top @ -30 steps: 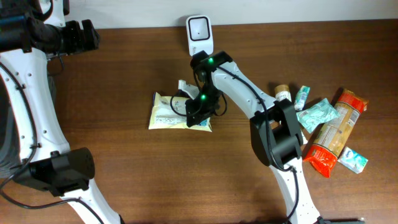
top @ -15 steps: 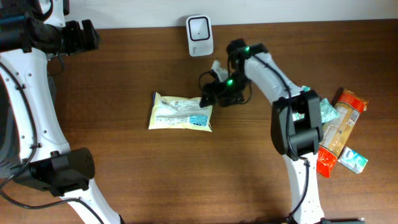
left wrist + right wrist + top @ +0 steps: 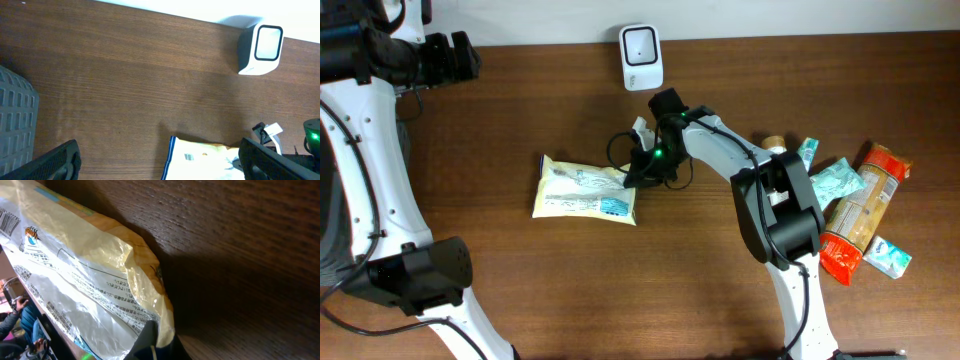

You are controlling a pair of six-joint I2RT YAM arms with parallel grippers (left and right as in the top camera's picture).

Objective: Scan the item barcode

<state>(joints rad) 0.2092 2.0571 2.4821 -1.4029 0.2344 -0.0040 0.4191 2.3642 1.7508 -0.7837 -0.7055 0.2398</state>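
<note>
Wooden table: white scanner at the back, near the middle; yellow packet mid-table; grey gridded object left; left gripper, jaws spread wide.

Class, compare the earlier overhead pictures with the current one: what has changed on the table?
The right gripper swung away right, then returned, shut, to the yellow packet, which slid left. The scanner, the snack pile and the left arm stayed put.

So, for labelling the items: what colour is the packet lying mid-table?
The packet is pale yellow with a blue patch, best seen overhead.
</note>
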